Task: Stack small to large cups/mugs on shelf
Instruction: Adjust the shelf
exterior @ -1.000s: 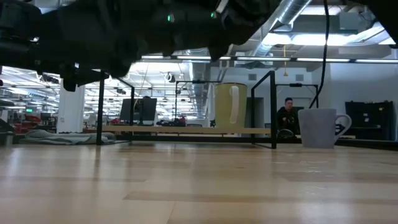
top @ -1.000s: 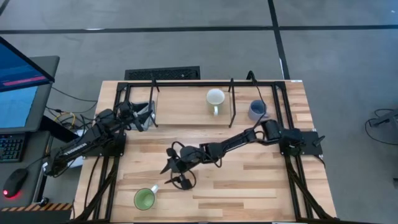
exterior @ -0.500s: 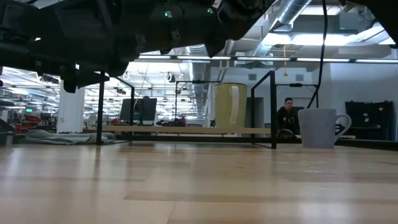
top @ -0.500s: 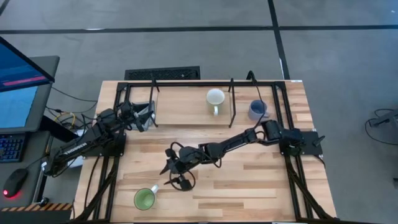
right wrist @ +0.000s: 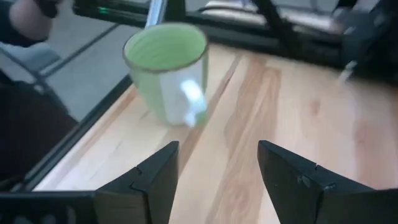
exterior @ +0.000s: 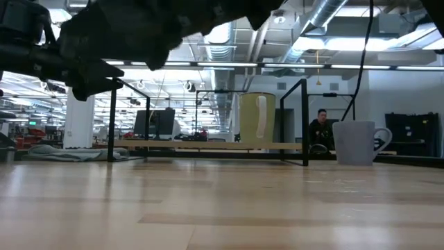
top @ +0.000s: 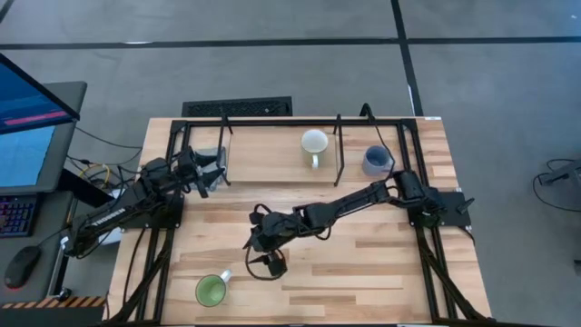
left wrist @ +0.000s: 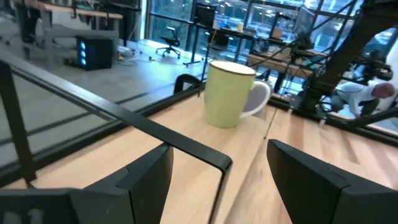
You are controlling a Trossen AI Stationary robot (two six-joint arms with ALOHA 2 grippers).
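1. The right gripper (top: 263, 263) hangs over the near-middle of the tabletop (top: 363, 263) with its fingers spread wide and nothing between them. The green mug (top: 211, 290) stands upright just to its near left, at the near edge of the table.

2. The right gripper is drawing back from the green mug. In the right wrist view the mug (right wrist: 168, 71) sits ahead of the open fingers (right wrist: 155, 177), with its white handle turned towards the gripper.

3. To grasp the mug well, the gripper should line up so one finger goes inside the rim and the other outside the wall. It should keep clear of the handle, which could turn the mug if struck.

4. The mug stands close to the table's near edge, so a push from the far side could slide it off. A descent from above is the safer approach.

5. The pale yellow-green mug (top: 314, 143) already stands on the shelf (top: 272, 159), near its right end. The blue-grey mug (top: 375, 161) stands on the tabletop at the shelf's right end.

6. The left gripper (top: 211, 171) waits at the shelf's left end, fingers wide and empty. Its wrist view looks along the shelf board to the pale yellow-green mug (left wrist: 230, 93).
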